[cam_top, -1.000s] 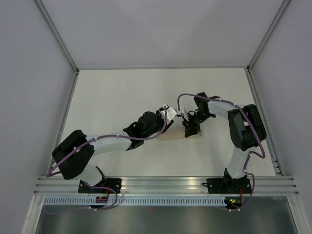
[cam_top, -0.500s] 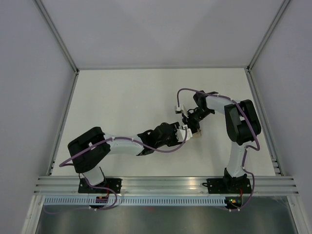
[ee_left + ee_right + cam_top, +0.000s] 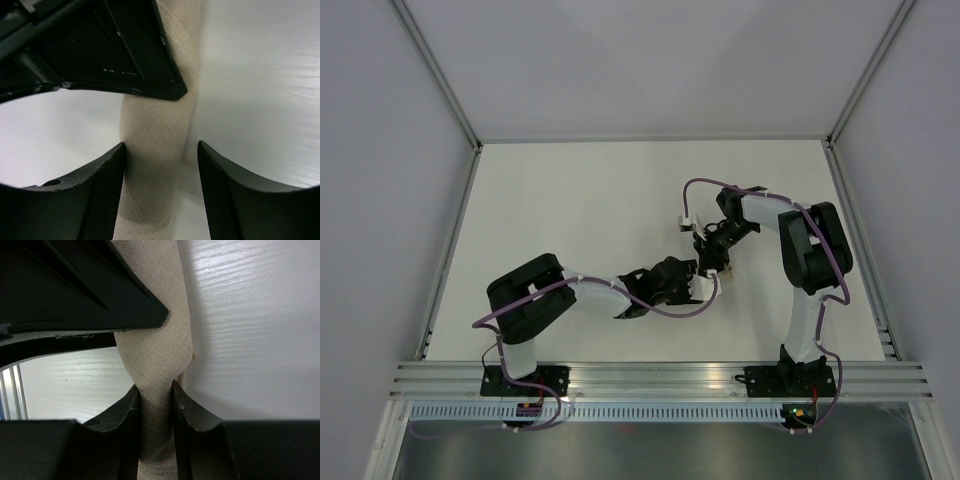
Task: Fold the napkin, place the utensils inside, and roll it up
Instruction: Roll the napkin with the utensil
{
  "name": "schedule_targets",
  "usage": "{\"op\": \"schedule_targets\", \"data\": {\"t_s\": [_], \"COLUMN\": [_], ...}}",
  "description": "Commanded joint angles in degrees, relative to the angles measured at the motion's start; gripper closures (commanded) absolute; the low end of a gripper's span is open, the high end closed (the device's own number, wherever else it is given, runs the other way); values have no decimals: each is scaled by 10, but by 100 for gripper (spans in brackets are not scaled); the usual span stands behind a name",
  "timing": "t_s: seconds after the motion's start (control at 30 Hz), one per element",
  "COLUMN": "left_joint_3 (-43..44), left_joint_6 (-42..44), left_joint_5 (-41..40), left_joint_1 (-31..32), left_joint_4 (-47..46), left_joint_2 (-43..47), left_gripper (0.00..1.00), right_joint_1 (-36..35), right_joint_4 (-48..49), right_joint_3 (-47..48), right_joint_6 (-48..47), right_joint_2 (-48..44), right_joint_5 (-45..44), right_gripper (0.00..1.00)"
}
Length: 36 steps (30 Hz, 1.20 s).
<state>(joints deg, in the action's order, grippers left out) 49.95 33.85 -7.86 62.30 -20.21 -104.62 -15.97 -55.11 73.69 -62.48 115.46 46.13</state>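
Note:
The napkin is a narrow beige roll lying on the white table. My left gripper is open and straddles the roll; its left finger touches the roll's side and its right finger stands apart. My right gripper is shut on the napkin and pinches the roll thin between its fingers. In the top view the two grippers meet right of centre, the left just nearer than the right, and they hide most of the napkin. The utensils are hidden.
The right gripper's black body fills the top of the left wrist view, and the left gripper's body fills the top of the right wrist view. The white table has grey walls on three sides and a metal rail at the near edge.
My left arm has swung right and nearer, bringing its gripper from above the napkin down to the spot just beside the right gripper. The right gripper has turned slightly.

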Motion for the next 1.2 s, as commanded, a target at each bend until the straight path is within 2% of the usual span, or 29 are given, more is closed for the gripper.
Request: {"op": "schedule_targets", "data": {"t_s": [0.0,0.13,0.23,0.27,0.37,0.4,0.5,0.57,0.67,0.93,1.17], "left_joint_3": [20,24,33,37,49,51,66,71,82,118,202], "left_joint_6": [44,48,39,34,15,10,-9,-20,-49,-148,-258], "left_joint_5": [-22,-31,-22,-16,13,27,47,52,65,72,63], "left_joint_1": [-4,-8,-13,-15,-22,-23,-28,-30,-37,-49,-49], "left_joint_4": [-14,-5,22,34,74,89,118,133,154,185,252], "left_joint_2": [-22,-33,-35,-36,-34,-34,-37,-40,-44,-64,-122], "left_gripper": [36,37,44,51,63,65,78,83,84,83,81], "right_joint_1": [-6,-5,-5,-5,-3,-2,0,5,15,83,160], "right_joint_4": [16,14,11,10,5,5,15,26,63,222,235], "right_joint_3": [-20,-18,-16,-16,-13,-13,-11,-9,-7,-5,6], "right_joint_6": [-35,-36,-34,-34,-30,-29,-9,15,59,288,361], "right_joint_2": [50,54,53,52,47,43,26,7,-20,-95,-132], "right_joint_5": [-51,-49,-48,-47,-41,-40,-38,-37,-37,-58,-73], "right_gripper": [73,73,71,71,57,46,33,29,26,24,25]}}
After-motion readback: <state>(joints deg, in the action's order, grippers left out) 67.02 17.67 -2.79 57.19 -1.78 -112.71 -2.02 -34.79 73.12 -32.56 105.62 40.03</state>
